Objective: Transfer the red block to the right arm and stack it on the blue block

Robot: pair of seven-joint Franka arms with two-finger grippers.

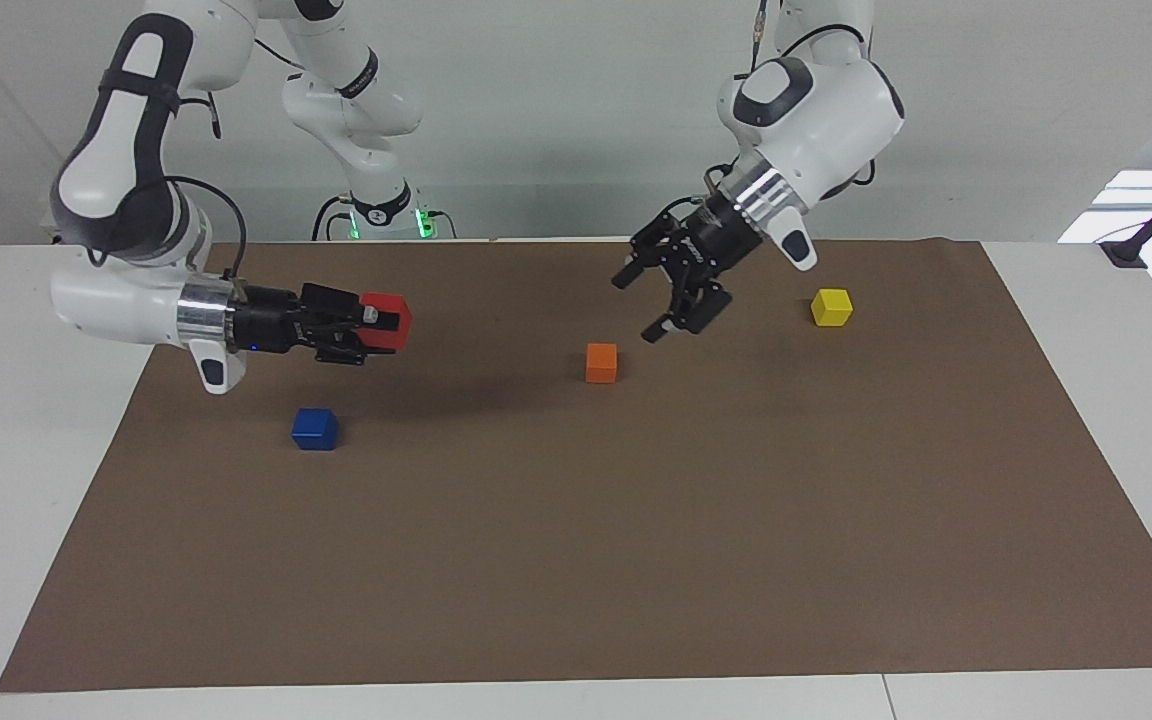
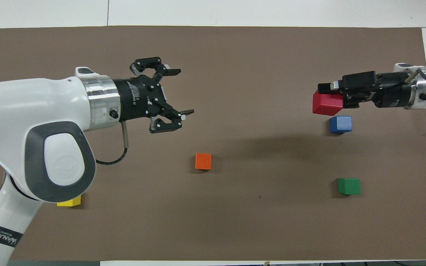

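**Handoff's done, stacking's left**

Your red block (image 1: 386,320) sits clamped in the right gripper (image 1: 372,326), up over the mat near the blue block (image 1: 315,428). Left gripper (image 1: 678,295) hangs wide open, empty, above the orange block (image 1: 601,362)

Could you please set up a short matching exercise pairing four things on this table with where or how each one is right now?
Things:
1. red block
2. blue block
3. left tool
4. yellow block

States:
A. open and empty, up in the air near the orange block
B. resting on the brown mat at the right arm's end
C. gripped in the right tool, off the mat
D. resting on the mat at the left arm's end

Pairs: 1-C, 2-B, 3-A, 4-D
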